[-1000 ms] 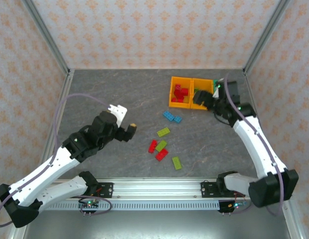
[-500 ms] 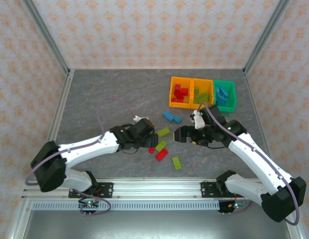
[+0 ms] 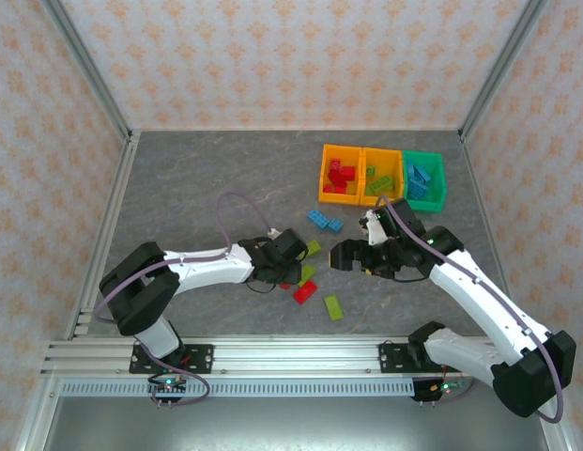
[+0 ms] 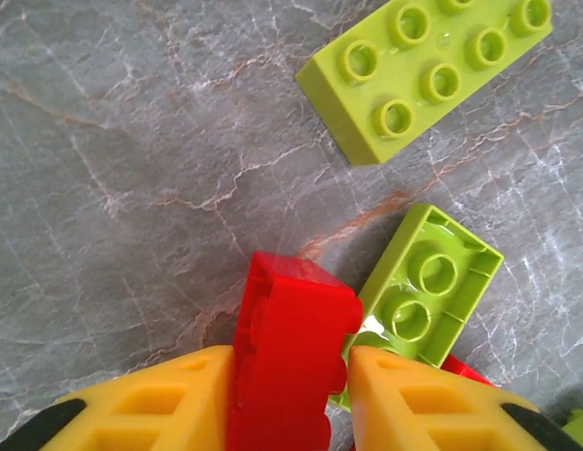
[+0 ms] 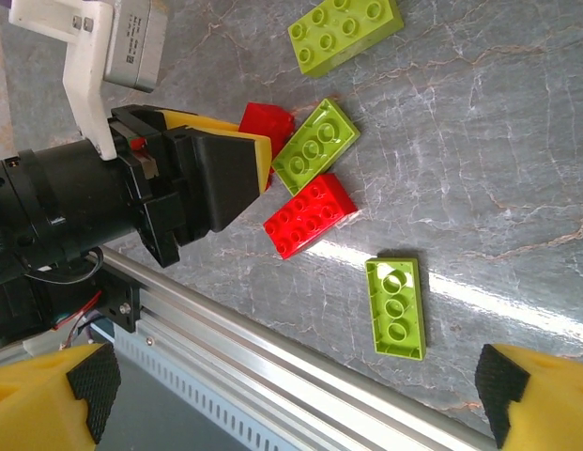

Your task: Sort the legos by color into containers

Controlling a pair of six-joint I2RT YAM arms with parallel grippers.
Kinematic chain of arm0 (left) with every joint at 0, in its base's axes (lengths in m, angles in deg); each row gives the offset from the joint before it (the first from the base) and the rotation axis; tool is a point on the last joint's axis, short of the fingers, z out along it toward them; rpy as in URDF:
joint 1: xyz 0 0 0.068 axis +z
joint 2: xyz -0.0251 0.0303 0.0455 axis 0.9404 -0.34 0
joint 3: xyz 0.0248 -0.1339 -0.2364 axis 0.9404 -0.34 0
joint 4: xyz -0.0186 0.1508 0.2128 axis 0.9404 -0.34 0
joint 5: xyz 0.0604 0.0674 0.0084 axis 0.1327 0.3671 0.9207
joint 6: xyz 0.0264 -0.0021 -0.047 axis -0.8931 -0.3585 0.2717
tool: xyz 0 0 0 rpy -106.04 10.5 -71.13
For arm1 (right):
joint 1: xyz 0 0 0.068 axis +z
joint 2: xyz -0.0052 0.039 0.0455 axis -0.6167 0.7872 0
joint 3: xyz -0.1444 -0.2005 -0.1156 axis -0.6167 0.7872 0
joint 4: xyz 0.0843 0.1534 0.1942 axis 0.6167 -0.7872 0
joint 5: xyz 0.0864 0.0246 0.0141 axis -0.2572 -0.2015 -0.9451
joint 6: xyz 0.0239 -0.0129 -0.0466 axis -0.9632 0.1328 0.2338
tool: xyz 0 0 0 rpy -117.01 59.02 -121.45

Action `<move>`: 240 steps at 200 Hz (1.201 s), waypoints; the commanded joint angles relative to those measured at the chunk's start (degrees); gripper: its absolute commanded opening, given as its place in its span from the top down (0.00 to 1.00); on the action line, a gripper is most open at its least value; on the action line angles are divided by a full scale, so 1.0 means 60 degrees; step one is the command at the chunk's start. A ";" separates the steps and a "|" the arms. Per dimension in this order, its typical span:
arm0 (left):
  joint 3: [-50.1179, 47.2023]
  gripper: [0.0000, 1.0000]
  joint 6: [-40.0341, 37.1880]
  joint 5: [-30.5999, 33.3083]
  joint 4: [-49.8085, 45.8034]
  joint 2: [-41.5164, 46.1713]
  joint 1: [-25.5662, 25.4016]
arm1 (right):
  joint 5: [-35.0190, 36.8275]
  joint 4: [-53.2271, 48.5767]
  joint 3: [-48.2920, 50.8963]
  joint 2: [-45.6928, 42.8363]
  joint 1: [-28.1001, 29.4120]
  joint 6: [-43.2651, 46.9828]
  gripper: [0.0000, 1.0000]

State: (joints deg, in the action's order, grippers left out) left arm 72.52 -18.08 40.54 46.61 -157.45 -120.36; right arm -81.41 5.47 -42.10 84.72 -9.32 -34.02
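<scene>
My left gripper [image 4: 289, 376] is closing on a red lego [image 4: 286, 348] that stands on edge on the table, seen from above as the red lego [image 3: 287, 279]. Touching it is an upside-down lime lego [image 4: 422, 291], and a studded lime lego [image 4: 427, 70] lies beyond. My right gripper [image 3: 343, 256] hovers open and empty to the right of this cluster, over a flat red lego [image 5: 310, 214] and an upside-down lime lego [image 5: 396, 307]. Two light blue legos [image 3: 324, 221] lie further back. The containers stand at the back right: an orange bin [image 3: 322, 174] with red legos, an orange bin [image 3: 382, 152] with lime ones, a green bin [image 3: 439, 178] with blue ones.
The aluminium rail [image 5: 300, 376] along the table's near edge runs well clear of the right gripper. Both arms reach in towards the same brick cluster, the left gripper's body [image 5: 216, 169] close to the right one. Patterned walls close in the grey table [image 3: 197, 188].
The left gripper has slid right to the cluster and is closing on the red lego. The right arm swung from the bins to the table's middle a second ago and has since held still.
</scene>
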 commanded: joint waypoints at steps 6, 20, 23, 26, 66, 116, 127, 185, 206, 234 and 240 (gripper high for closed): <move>0.0201 0.65 -0.0138 0.0614 -0.0161 -0.0114 -0.0014 | 0.0040 -0.0141 -0.0179 0.0017 0.0049 -0.0109 0.01; 0.0291 0.64 -0.0217 0.0634 -0.0327 -0.0309 -0.0007 | -0.0038 -0.0074 -0.0235 0.0021 0.0046 -0.0141 0.01; 0.0318 0.65 -0.0244 0.0617 -0.0370 -0.0369 -0.0008 | -0.0049 -0.0061 -0.0235 0.0032 0.0050 -0.0154 0.01; 0.0336 0.65 -0.0254 0.0598 -0.0401 -0.0416 -0.0013 | -0.0054 -0.0058 -0.0248 0.0033 0.0043 -0.0158 0.01; 0.0488 0.71 -0.0381 0.0821 -0.0620 -0.0539 -0.0013 | -0.0079 -0.0037 -0.0308 0.0050 0.0042 -0.0195 0.01; 0.1501 0.90 -0.0814 0.0884 -0.1151 0.0503 -0.0020 | -0.0255 0.0313 -0.0350 -0.0261 0.0042 -0.0397 0.02; 0.2062 0.90 -0.1015 0.0931 -0.1052 0.0744 -0.0021 | 0.0264 0.0457 -0.0421 -0.0522 0.0047 -0.0577 0.03; 0.7254 0.90 -0.3973 0.3054 -0.0430 -0.2496 0.0644 | 0.3882 0.0898 -0.0350 -0.1838 0.0042 -0.1776 0.03; 1.0149 0.90 -0.4372 0.2577 -0.0956 -0.4612 0.1183 | 0.3938 0.0470 -0.0495 -0.1943 0.0042 -0.1815 0.03; 1.4271 0.86 -0.4875 0.2291 -0.2434 -0.7087 0.1434 | 0.4043 0.0269 -0.0061 -0.2598 0.0043 -0.2264 0.04; 1.5089 0.84 -0.4920 0.2281 -0.2726 -0.7544 0.1469 | 0.4023 0.0301 0.0090 -0.2748 0.0046 -0.2385 0.04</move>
State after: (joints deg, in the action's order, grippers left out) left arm 147.97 -42.69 53.85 40.47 -194.69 -112.30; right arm -60.08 8.96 -43.00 72.29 -9.24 -44.88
